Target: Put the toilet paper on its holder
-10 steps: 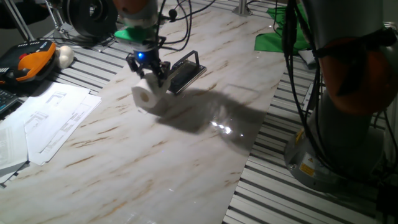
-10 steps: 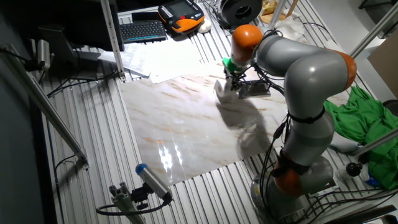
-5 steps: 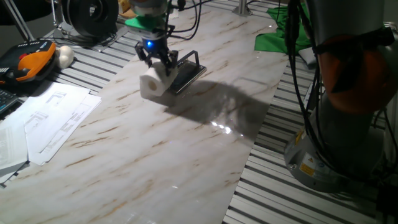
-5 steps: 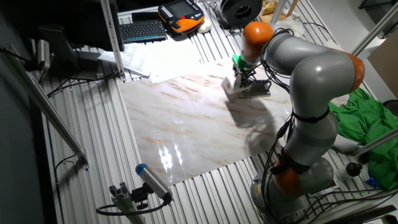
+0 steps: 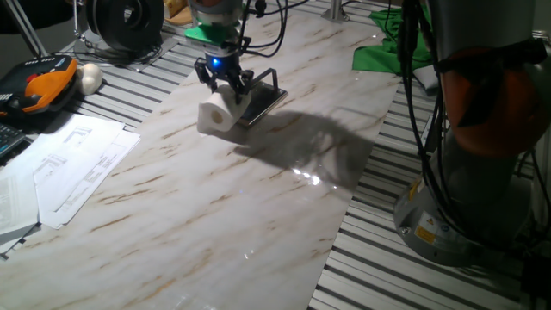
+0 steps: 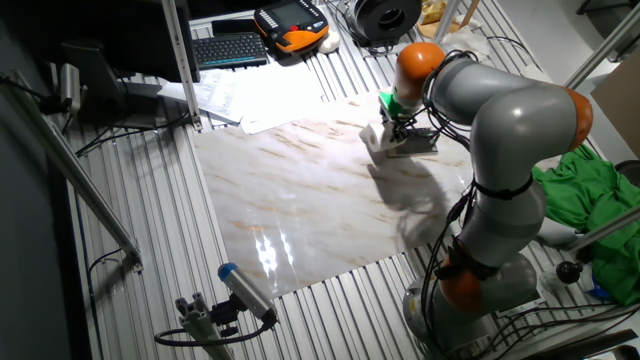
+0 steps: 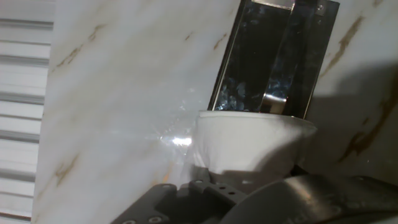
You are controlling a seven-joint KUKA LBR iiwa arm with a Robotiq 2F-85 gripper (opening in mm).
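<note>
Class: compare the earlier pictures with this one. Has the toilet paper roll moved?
Yes. Gripped by the gripper, the toilet paper roll has moved closer to the holder, which stayed put on the marble table.

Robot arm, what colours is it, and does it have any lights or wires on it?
The arm is big, round and silvery grey, with orange rings at its joints. Black cables run along it. Near the hand sits a bright green collar. The gripper is small and black, with two fingers, and a little blue light glows on it.
</note>
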